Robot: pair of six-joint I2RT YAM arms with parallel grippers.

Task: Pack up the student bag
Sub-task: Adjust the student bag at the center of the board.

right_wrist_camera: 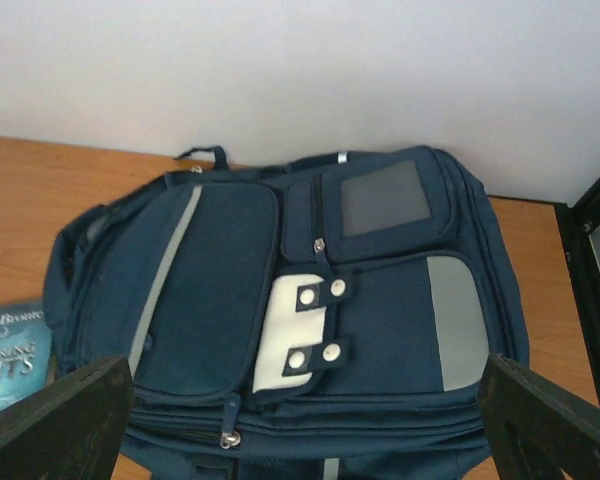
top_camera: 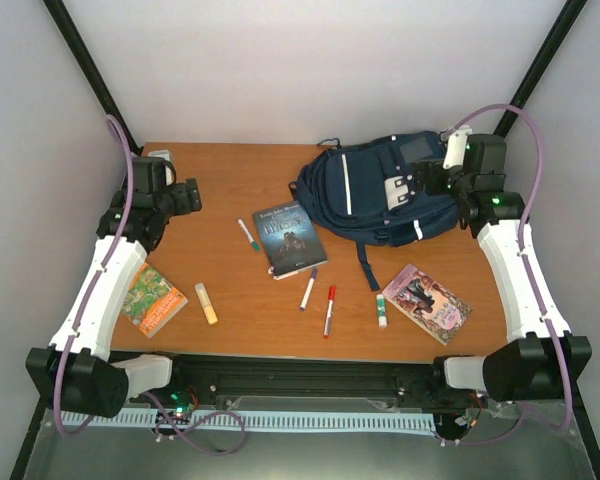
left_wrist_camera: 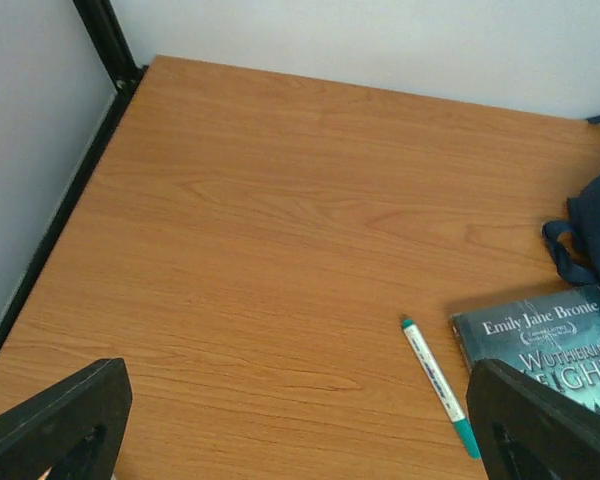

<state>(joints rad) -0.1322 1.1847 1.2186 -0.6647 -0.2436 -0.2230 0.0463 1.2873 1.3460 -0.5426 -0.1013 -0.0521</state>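
Desk (top_camera: 230, 180) looks slick, your left jaws and right jaws gape empty, so nudging the shut-looking student bag (right_wrist_camera: 230, 290) may shove it into the book (top_camera: 290, 238).

On my screens the student bag (right_wrist_camera: 210, 290) at the far right is navy blue, with pale grey stripes and panels and a white front patch crossed by two navy tabs with silver studs; it lies on a table (top_camera: 230, 170) of orange-brown wood grain. The middle book (top_camera: 290, 238) has a dark blue-grey cover with white lettering, the near-left book (top_camera: 152, 298) is orange and green, and the near-right book (top_camera: 427, 297) is pink and purple. I also see four white-bodied pens, a teal-capped pen (top_camera: 247, 234), a purple-capped pen (top_camera: 308, 289), a red-capped pen (top_camera: 329, 310) and a green-capped pen (top_camera: 381, 310), plus a pale yellow stick (top_camera: 207, 303).
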